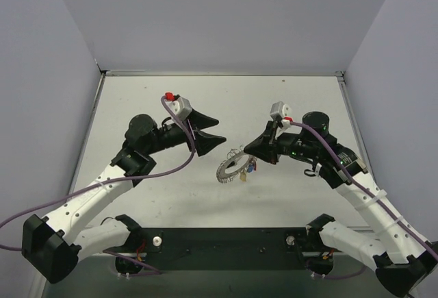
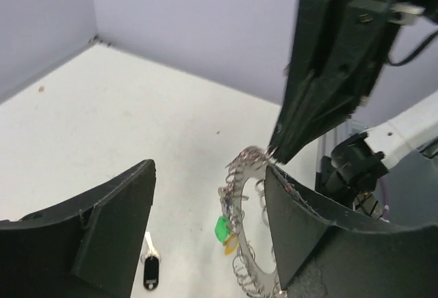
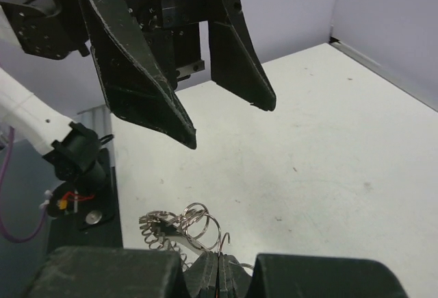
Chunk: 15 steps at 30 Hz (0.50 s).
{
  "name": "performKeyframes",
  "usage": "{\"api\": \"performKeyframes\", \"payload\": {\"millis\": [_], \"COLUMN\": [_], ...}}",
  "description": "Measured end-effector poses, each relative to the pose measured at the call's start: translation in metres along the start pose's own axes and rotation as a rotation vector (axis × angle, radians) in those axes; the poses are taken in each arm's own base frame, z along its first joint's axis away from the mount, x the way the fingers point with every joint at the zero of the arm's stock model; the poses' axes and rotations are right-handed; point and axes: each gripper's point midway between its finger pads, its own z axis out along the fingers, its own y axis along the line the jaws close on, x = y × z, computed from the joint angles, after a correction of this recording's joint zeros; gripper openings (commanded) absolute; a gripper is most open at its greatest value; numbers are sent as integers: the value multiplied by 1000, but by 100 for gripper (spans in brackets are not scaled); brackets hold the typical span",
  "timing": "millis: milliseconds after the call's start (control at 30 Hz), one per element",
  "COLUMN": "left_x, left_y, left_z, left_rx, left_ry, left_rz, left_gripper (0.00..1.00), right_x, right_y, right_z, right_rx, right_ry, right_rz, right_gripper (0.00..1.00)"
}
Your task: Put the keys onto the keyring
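Midway between the left and right edges of the table (image 1: 137,99), your right gripper (image 1: 246,152) is clenched on the rim of the keyring (image 1: 230,169), keys (image 2: 222,229) dangling below; your left gripper (image 1: 220,130) hovers released just beside it; a careless closing could knock the ring from that thin pinch.

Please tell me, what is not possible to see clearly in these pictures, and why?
- Left wrist view: the keyring's lower part is cut by the bottom edge; a jaw of the left gripper covers its right side.
- Right wrist view: the right gripper's shut jaws hide their hold on the keyring.
- Top view: the keys are too small to count, or to tell whether they are threaded.
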Motion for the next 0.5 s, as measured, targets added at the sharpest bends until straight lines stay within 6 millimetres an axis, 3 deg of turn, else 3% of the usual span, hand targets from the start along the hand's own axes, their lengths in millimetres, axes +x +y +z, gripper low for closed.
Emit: {"api": "performKeyframes", "payload": {"millis": [233,500], "left_x": [45,138], "left_y": [58,101], "left_z": [14,28], "left_rx": [-222,-337], "left_ry": [195,452], "left_rz": [-121,-371], "left_gripper": [75,75], "right_x": [15,31], "right_y": [-34,-68], "right_z": [-22,-49], "right_rx": [251,476], "right_ry": [10,12], "right_rz": [42,121], "right_gripper": [0,0]}}
